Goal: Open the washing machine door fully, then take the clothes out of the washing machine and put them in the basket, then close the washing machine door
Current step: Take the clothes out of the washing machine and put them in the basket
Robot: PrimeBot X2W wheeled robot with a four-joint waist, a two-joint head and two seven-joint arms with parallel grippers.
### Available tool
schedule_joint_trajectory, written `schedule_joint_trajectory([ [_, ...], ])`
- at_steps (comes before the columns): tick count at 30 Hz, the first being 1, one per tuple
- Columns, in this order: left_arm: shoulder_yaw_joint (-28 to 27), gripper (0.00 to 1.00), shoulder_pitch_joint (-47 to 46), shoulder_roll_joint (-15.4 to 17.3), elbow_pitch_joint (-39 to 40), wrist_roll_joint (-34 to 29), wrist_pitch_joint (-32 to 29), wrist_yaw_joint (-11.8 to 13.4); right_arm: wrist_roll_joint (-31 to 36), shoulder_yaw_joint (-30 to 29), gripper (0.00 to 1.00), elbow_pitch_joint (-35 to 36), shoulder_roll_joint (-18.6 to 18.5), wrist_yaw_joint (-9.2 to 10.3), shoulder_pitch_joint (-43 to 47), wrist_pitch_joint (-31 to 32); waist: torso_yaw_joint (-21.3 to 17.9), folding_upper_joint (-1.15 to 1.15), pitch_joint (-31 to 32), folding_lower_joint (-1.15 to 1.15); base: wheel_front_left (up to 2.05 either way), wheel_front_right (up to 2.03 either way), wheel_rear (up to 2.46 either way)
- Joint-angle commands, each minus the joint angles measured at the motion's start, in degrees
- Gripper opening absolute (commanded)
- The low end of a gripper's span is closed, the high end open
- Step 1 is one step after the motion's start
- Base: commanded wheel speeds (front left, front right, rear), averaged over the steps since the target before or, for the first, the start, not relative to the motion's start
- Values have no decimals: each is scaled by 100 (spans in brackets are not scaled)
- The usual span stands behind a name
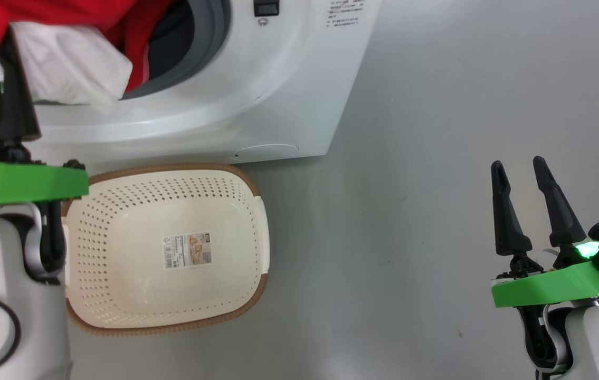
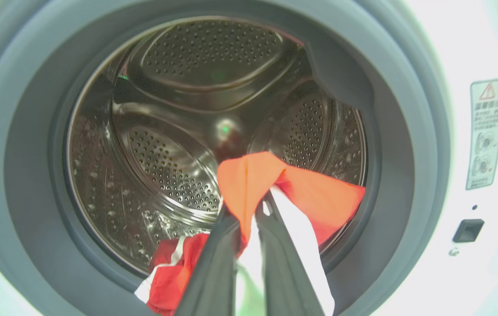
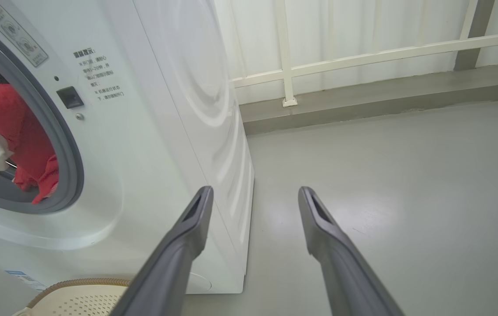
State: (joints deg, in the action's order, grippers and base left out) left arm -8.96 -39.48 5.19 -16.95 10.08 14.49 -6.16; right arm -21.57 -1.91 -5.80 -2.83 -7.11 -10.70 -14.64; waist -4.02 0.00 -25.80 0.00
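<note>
My left gripper (image 2: 249,206) is shut on a red garment with a white band (image 2: 253,175), held in front of the washing machine's (image 1: 236,100) open mouth. In the head view that garment (image 1: 62,47) hangs over the gripper's fingers (image 1: 6,95) at the top left, above and behind the basket. Another red piece of the clothes (image 2: 172,272) lies at the lower lip of the steel drum (image 2: 174,127). The empty cream basket (image 1: 249,301) sits on the floor before the machine. My right gripper (image 1: 521,169) stands open and empty, far right over bare floor. The washing machine door is out of view.
Grey floor (image 1: 410,184) stretches to the right of the machine. In the right wrist view a white railing (image 3: 363,57) and a low kerb run along the far wall, and the basket's rim (image 3: 77,282) shows at the bottom left under the machine's front (image 3: 152,145).
</note>
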Motion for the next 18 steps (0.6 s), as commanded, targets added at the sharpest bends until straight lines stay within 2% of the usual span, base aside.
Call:
schedule_joint_trajectory([
  [1, -206, 0, 186, 133, 384, -81, 51, -42, 36, 80, 100, 134, -5, -37, 93, -36, 29, 0, 29, 0, 0, 0, 0],
  [12, -428, 0, 753, -131, 1884, -158, 51, -104, 71, 85, 100, 131, -5, -37, 152, -36, 96, 0, 85, 0, 0, 0, 0],
  [18, -369, 0, 951, -195, 2128, -169, 51, -114, 83, 85, 100, 139, -5, -37, 148, -36, 128, 0, 59, 0, 0, 0, 0],
])
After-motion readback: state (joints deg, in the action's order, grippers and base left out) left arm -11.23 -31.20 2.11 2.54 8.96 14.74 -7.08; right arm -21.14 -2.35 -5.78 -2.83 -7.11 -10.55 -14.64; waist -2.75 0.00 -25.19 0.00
